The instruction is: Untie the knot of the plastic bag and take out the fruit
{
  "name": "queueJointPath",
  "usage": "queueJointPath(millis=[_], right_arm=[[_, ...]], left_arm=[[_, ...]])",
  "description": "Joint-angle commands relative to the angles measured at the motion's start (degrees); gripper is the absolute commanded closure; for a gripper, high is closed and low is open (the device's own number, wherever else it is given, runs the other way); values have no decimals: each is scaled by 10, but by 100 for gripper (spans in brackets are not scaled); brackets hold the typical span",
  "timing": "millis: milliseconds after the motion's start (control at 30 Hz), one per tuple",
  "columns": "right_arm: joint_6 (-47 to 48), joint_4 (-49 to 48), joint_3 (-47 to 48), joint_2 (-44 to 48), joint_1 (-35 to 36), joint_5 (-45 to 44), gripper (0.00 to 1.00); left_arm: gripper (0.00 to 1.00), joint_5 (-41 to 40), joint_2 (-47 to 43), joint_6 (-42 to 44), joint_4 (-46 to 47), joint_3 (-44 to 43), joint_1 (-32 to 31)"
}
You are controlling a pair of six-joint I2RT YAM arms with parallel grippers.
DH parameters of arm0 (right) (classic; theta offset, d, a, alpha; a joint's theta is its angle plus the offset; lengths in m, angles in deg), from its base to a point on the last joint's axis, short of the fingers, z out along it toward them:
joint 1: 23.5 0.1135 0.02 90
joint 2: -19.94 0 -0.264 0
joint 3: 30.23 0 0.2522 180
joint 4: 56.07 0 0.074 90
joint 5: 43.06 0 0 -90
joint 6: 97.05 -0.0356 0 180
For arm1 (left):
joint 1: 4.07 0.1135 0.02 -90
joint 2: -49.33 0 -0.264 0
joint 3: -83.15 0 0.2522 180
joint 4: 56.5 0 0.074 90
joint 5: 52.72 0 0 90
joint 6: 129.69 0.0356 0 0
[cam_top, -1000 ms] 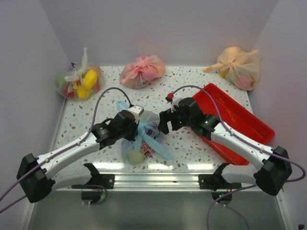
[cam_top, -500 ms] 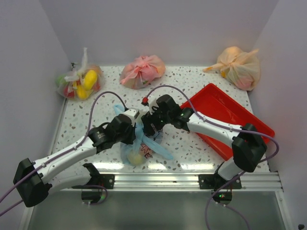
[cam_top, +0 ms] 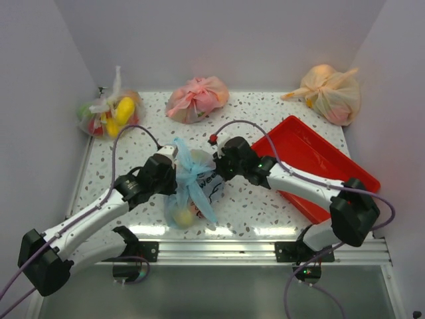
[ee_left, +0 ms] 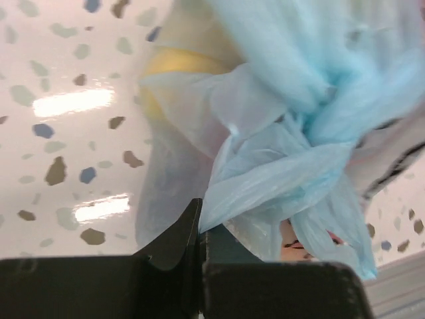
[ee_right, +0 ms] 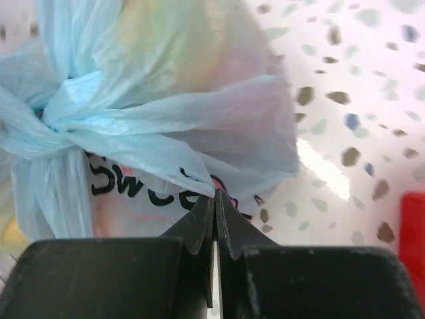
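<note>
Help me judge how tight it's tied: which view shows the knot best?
Right wrist: the knot is close and sharp, its cinched band plain. Left wrist shows the knot close too, but blurrier. The top view shows the knot small and far.

Near table's (cam_top: 265,113) front edge, left of centre: plastic bag (cam_top: 192,189), knot (ee_right: 53,113) on top, fruit (cam_top: 180,214) inside at near end. Left gripper (cam_top: 174,179) at bag's left side, right gripper (cam_top: 216,171) at its right. Tray (cam_top: 319,159) along right edge. Back edge: left-corner bag (cam_top: 109,113), middle bag (cam_top: 197,98), right-corner bag (cam_top: 329,93).
</note>
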Motion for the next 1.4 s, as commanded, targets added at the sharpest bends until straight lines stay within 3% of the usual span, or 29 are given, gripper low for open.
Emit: queueJointPath(millis=[0, 33, 133, 233, 367, 500, 633, 800, 1167, 1267, 1367], right_arm=[[-98, 11, -49, 93, -75, -139, 100], [-153, 4, -67, 133, -113, -127, 100], [-189, -23, -121, 180, -129, -106, 100], [-149, -9, -113, 176, -117, -1, 100], [-53, 63, -64, 143, -31, 0, 100], [-6, 133, -4, 123, 9, 2, 76], [70, 184, 68, 109, 41, -34, 36], [139, 240, 185, 59, 50, -64, 24], [181, 279, 280, -71, 51, -62, 25], [181, 269, 275, -84, 51, -89, 35], [175, 259, 272, -84, 49, -120, 69]], left_arm=[[100, -49, -7, -20, -56, -12, 62], [100, -48, -7, -18, -58, -15, 97], [100, -47, -2, -9, -53, -28, 159], [100, -32, 8, 22, -14, -37, 198], [100, 1, 36, 86, 50, -57, 199], [100, 37, 54, 136, 95, -75, 199], [98, 76, 44, 167, 98, -76, 199], [97, 103, 1, 160, 104, -45, 199], [98, 116, -32, 143, 75, -37, 199], [99, 117, -35, 136, 74, -31, 199], [100, 107, -34, 122, 67, -23, 199]])
